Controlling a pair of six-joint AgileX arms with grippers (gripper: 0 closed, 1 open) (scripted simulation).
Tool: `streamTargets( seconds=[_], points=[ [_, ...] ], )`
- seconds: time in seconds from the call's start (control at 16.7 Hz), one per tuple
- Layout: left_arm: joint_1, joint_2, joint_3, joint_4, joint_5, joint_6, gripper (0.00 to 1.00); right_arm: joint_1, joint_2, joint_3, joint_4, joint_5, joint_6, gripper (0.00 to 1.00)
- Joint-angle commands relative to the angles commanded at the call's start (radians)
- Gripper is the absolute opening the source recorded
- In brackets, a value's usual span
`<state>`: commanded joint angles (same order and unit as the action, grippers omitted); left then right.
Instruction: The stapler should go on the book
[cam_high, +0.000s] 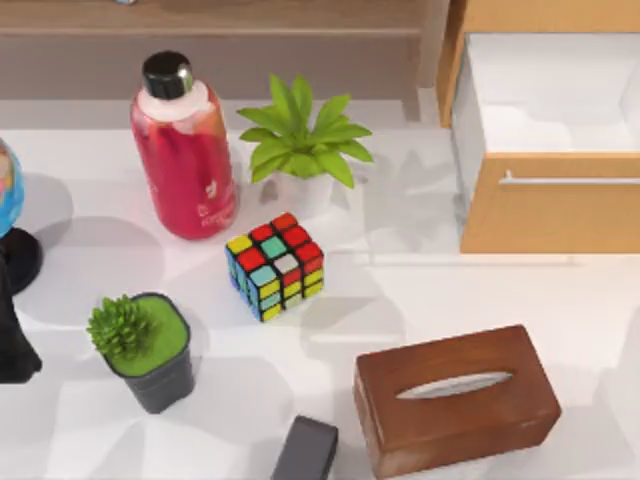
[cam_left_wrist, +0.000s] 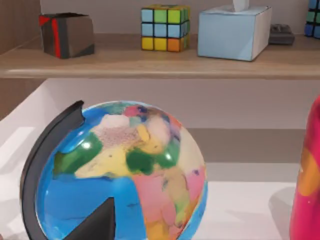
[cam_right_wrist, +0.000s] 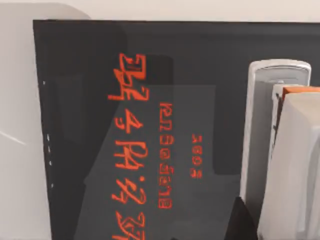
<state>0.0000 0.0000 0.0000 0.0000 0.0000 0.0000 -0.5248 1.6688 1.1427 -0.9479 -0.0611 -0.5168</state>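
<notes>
In the right wrist view a black book (cam_right_wrist: 140, 100) with red lettering lies flat on the white table. A white and grey stapler (cam_right_wrist: 265, 125) with an orange part sits over the book's cover, lengthwise along one side. I cannot tell whether it rests on the cover or hangs just above it. A dark part of my right gripper (cam_right_wrist: 243, 220) shows right beside the stapler. My left arm (cam_high: 12, 340) is parked at the table's left edge, and a dark part of my left gripper (cam_left_wrist: 97, 222) shows in front of a globe (cam_left_wrist: 125, 175).
On the table stand a red bottle (cam_high: 185, 150), a leafy plant (cam_high: 300, 140), a colour cube (cam_high: 275, 265), a small potted plant (cam_high: 145, 350) and a brown tissue box (cam_high: 455, 400). A dark slab (cam_high: 305, 448) lies at the front edge. An open drawer (cam_high: 550, 130) is at the back right.
</notes>
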Motion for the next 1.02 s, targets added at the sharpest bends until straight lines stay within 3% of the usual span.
streamTargets(
  seconds=[1.02],
  points=[
    [0.000, 0.000, 0.000, 0.000, 0.000, 0.000, 1.00, -0.013, 0.054, -0.089, 0.130, 0.004, -0.004, 0.00]
  ],
)
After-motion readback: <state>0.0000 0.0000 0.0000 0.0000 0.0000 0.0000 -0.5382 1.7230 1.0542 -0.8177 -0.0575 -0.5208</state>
